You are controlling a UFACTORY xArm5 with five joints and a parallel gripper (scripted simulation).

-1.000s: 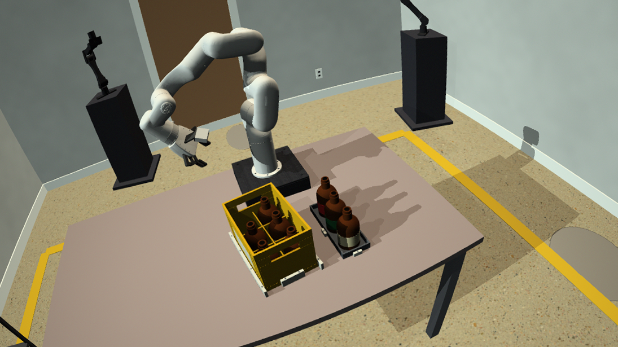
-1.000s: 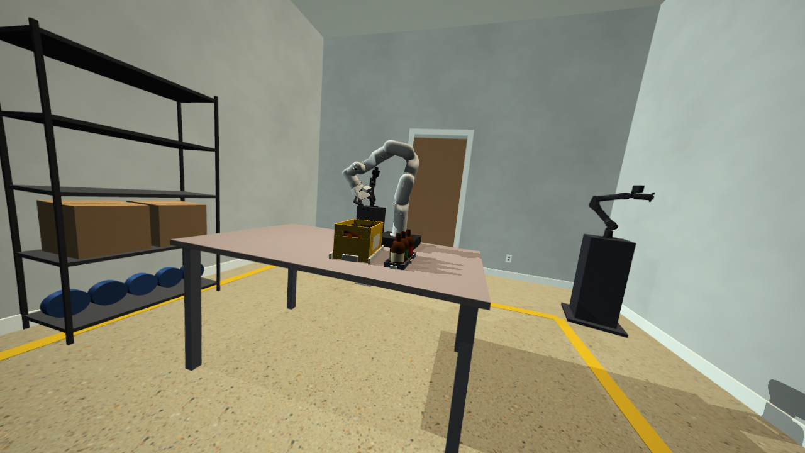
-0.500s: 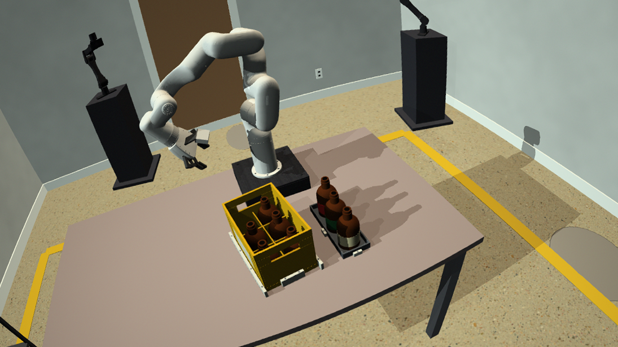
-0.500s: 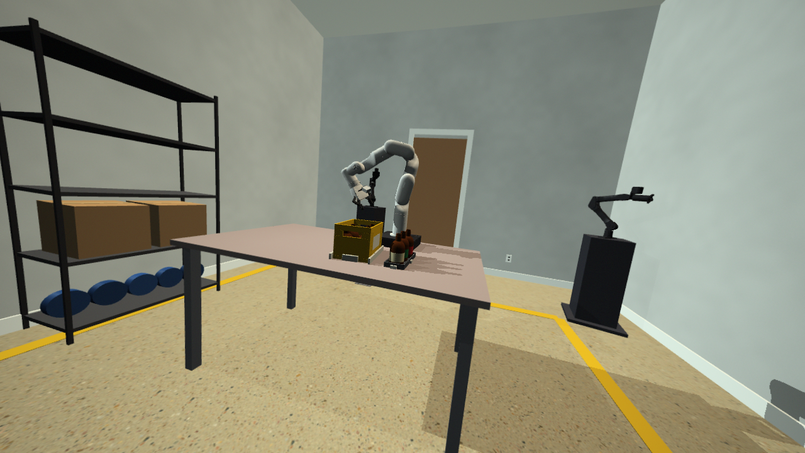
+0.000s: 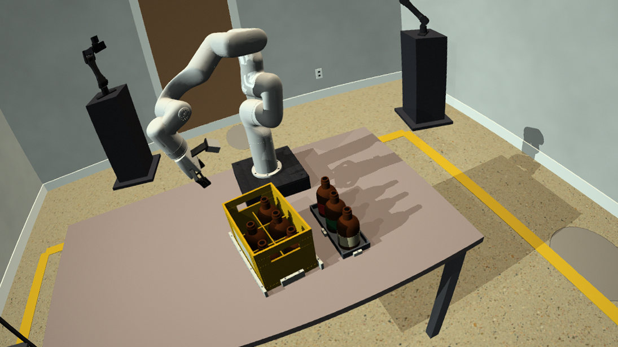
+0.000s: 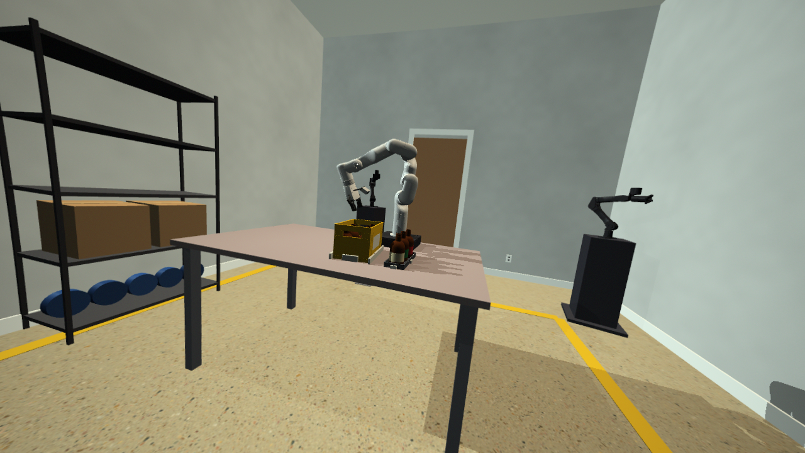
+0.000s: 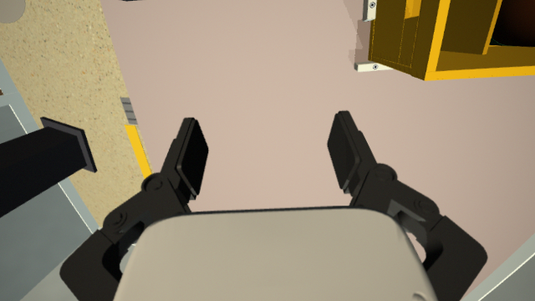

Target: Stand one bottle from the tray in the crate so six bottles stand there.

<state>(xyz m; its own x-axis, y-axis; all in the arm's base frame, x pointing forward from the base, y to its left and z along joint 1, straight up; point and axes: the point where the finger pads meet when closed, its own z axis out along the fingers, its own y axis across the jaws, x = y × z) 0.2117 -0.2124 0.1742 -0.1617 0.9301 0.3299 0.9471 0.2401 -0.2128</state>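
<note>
My gripper (image 5: 202, 173) (image 6: 356, 204) (image 7: 267, 130) is open and empty, high above the table, left of and behind the crate. The yellow crate (image 5: 288, 272) (image 6: 348, 248) (image 7: 472, 74) stands level. Several brown bottles stand in it; no bottle shows in its back left cell in the top view. The dark tray (image 5: 364, 245) lies level right of the crate, with three upright bottles in a row: red-labelled (image 5: 324, 194) at the back, green-labelled (image 5: 334, 209) in the middle, cream-labelled (image 5: 347, 227) (image 6: 397, 248) in front. The lower parts of the crate's bottles are hidden.
White guide blocks (image 5: 292, 276) (image 7: 369, 67) sit round the crate's foot, and small ones stand at the tray. The robot's black base (image 5: 291, 174) is behind the crate. The table (image 5: 160, 288) (image 7: 259, 63) has its left part beyond the crate's left side.
</note>
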